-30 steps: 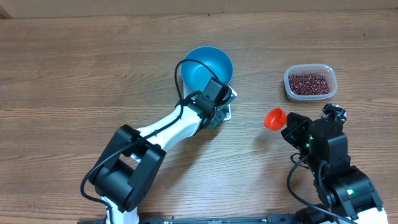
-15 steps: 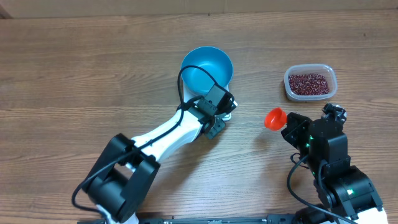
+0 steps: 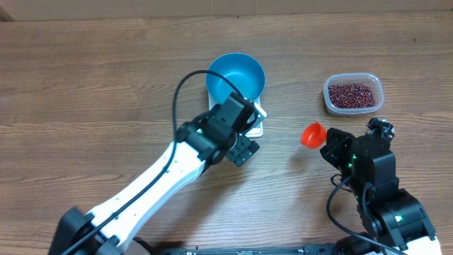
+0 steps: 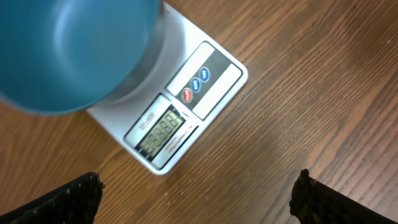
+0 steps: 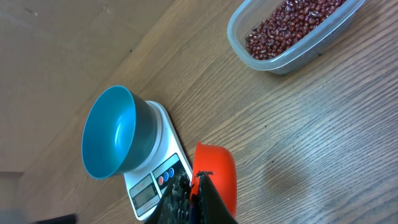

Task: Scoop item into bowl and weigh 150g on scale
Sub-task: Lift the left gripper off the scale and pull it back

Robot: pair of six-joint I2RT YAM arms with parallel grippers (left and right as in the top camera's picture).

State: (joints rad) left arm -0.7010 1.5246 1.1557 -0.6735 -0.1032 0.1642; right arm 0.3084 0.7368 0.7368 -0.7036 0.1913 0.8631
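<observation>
Right hand is clamped on the orange scoop. Beans lie loose in the clear tub, probably light, hard and quick to roll, so take them by scoop. Blue bowl sits on the scale; left hand gapes wide, empty, over the desk.

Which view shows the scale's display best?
Left wrist: the scale display faces the camera up close. Overhead hides most of it under the bowl and left arm. Right wrist shows it small, at an angle.
</observation>
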